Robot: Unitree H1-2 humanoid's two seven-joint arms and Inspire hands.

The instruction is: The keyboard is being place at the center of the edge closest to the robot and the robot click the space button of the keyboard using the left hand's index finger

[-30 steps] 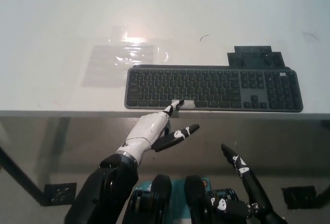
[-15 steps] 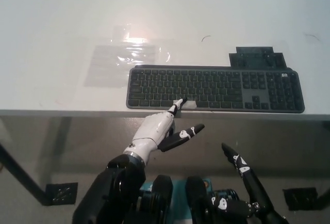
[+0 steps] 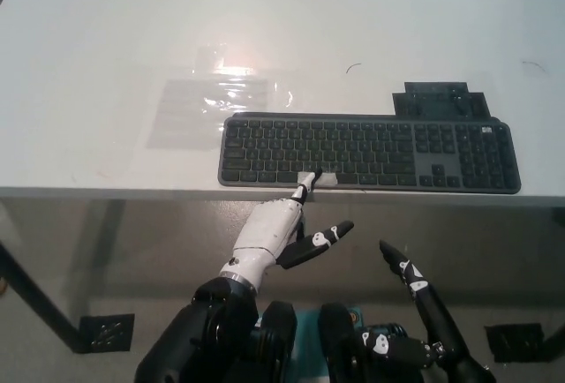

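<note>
Two hands in view, only one of them doing anything. Dark grey keyboard (image 3: 369,153) lying flat on the white surface (image 3: 106,48), long side parallel to the near edge and just inside it, a bit right of the middle of the picture. White left hand (image 3: 274,229) poking up from below that edge, holding nothing and mostly closed: index finger (image 3: 303,189) stretched straight forward, thumb (image 3: 325,235) splayed out to the right, the rest hard to make out from this angle. Index tip sitting on the bottom row of keys, right at the left end of a pale glare patch about where the space bar (image 3: 320,177) ought to be. Looks like touching, though can't swear to actual pressing from up here. Black right hand (image 3: 415,290) parked low at the bottom right, below surface level and well apart from the keyboard, not touching anything. It's open. Behind the keyboard's right half, a flat dark plate (image 3: 444,99) butted against the back edge. Further left, a clear shiny plastic sheet (image 3: 216,101) lying flat with glare on it, just beside the keyboard's back left corner. Down below, a small dark floor plate (image 3: 106,330) at the left, another one at the right.
</note>
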